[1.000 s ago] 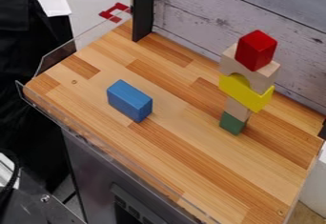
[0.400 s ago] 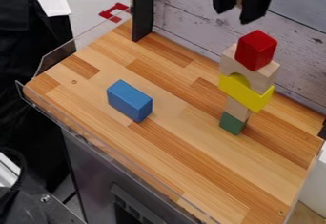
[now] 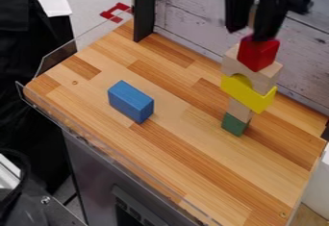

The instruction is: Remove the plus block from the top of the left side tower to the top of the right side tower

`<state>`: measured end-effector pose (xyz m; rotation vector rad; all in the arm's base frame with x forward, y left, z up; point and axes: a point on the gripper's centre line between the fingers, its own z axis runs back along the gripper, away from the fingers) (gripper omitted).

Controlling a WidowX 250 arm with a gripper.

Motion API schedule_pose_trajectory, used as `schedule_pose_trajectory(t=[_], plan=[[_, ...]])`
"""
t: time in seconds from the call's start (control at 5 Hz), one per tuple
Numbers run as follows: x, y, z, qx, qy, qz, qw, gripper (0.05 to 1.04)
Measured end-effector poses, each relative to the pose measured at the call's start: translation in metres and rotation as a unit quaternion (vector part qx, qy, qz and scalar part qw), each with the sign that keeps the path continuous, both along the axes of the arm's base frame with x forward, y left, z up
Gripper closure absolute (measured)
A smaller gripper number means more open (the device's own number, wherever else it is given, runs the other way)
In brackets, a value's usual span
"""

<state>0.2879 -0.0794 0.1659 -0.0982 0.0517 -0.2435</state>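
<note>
Left of the tower (image 3: 243, 93), well apart from it on the tabletop (image 3: 183, 133), the blue rectangular block (image 3: 130, 101) lies flat, its long axis slanting down toward the viewer's right. The tower stacks green cube (image 3: 234, 125), natural-wood block (image 3: 238, 109), yellow notched block (image 3: 244, 95), natural-wood arch block (image 3: 265, 80) and, on top, the upright red block (image 3: 258, 56). The tool (image 3: 250, 33) hangs directly above the tower, overlapping the red block's top edge; contact is unclear. A tan sliver (image 3: 252, 16) shows within the tool, a natural-wood piece held between its partly open fingers. Which piece is the plus block, or whether that sliver belongs to it, I cannot tell.
</note>
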Motion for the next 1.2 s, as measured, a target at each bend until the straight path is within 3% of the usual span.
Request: schedule_pose_trajectory(t=[0.4,1.2], plan=[[0.004,-0.008,-0.011,0.009,0.01,-0.01,0.9999,0.647],[0.008,0.007,-0.01,0.009,0.008,0.009,0.9999,0.647]])
